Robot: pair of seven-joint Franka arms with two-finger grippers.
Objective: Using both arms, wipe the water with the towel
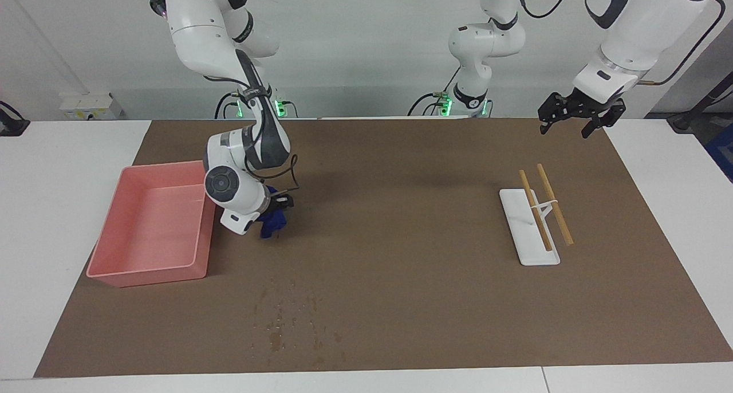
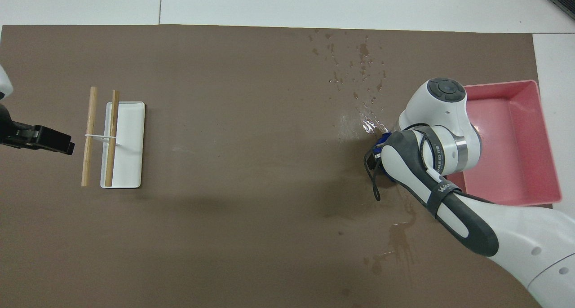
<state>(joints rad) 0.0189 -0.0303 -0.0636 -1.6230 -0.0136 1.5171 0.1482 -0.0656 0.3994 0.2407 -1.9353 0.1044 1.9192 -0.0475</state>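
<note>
We noted one soft, crumpled royal-blue towel (image 1: 271, 223) clamped in the shut right gripper (image 1: 274, 209), low over the brown mat (image 1: 401, 221) just beside the pink plastic tub (image 1: 150, 274), one rectangular tub that looked empty. The water (image 1: 286, 318) lay as many small glossy dark specks farther from the robots. One white tray (image 1: 518, 232) bore two wooden sticks (image 1: 552, 201). The left gripper (image 1: 574, 120) waited, fingers spread, holding nothing.
</note>
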